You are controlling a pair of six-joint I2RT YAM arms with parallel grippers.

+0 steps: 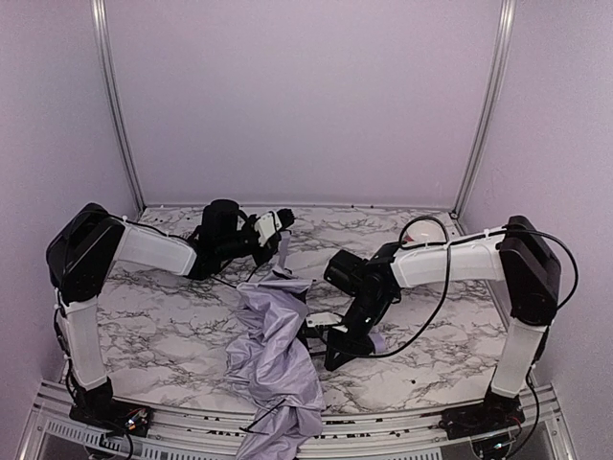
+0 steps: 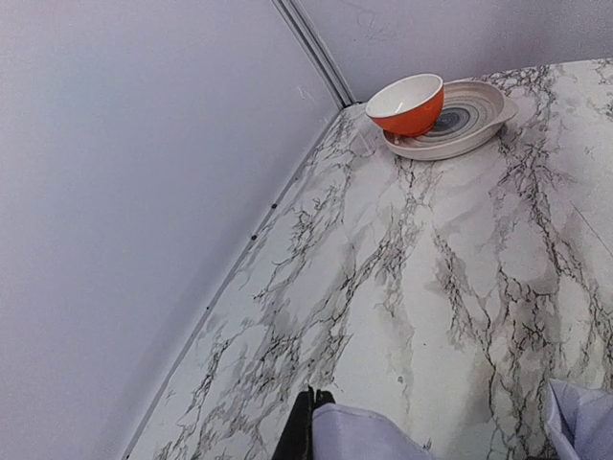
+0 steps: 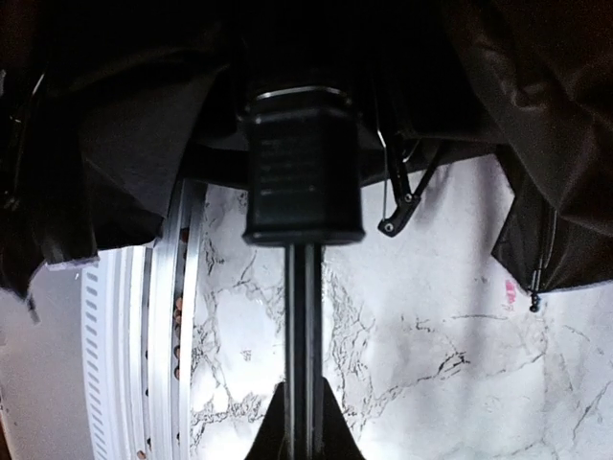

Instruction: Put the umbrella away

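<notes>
Lavender umbrella (image 1: 273, 355) slumped in a heap at the near edge of the counter (image 1: 172, 316), canopy not yet gathered.
My right hand (image 3: 305, 417) is pinching the thin black shaft (image 3: 305, 316) just short of the runner (image 3: 302, 172); my left hand (image 1: 276, 225) sits farther back by a strip of fabric (image 1: 284, 254), and I cannot tell whether it grips; I judge we're mid-collapse; next I'd need to slide the runner along the shaft, then bundle the loose cloth.

I find the pale lavender folding umbrella (image 1: 273, 350) in shiny cloth; white marble-patterned tabletop (image 1: 172, 316) smooth; round orange bowl (image 2: 410, 113) glossy, possibly ceramic.
</notes>
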